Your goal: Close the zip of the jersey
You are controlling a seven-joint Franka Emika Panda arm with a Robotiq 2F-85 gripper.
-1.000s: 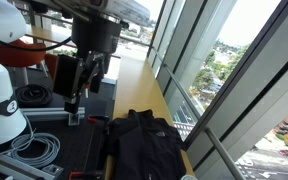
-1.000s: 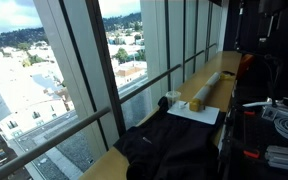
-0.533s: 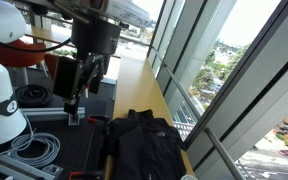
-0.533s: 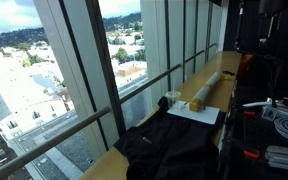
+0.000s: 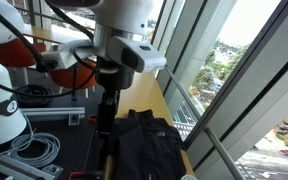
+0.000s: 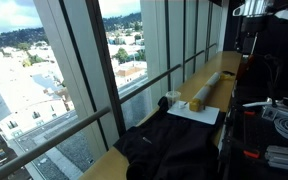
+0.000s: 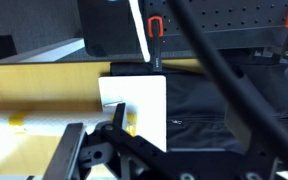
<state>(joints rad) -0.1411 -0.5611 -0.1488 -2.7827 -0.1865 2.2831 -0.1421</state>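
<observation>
Your gripper (image 5: 103,124) hangs pointing straight down from the white arm (image 5: 124,45) in an exterior view. It is a dark, narrow shape over the robot-side edge of the long wooden table (image 5: 134,78), close to the near end. Its jaws stand wide open, though in that view they merge into one dark mass, and in the wrist view only dark fingers (image 7: 74,150) show along the bottom edge, spread wide apart. The jersey (image 5: 144,145), a black soft garment with a collar, lies at the near end of the table and reaches from the robot-side edge to the window-side edge. The gripper is just beside its robot-side border, and it does not touch the fabric. In both exterior views the jersey (image 6: 174,148) lies in soft, crumpled folds. Its small metal zip pull can be picked out on the dark fabric in the wrist view and in one exterior view. Just beyond the jersey along the table lies a white sheet of paper (image 6: 196,114), touching or slightly overlapping the garment. The yellow end of a pale cardboard tube sits at the sheet's far edge. Farther toward the far end of the table, the rest of the tube (image 6: 216,82) lies lengthwise along the middle. In the wrist view the paper (image 7: 134,100) fills the middle, with the jersey (image 7: 219,125) to its right and bare wood (image 7: 34,85) to its left. A thick black cable (image 7: 224,70) crosses in front, and two red clamps (image 7: 155,27) stand on a black perforated board (image 7: 234,20) along the top.
</observation>
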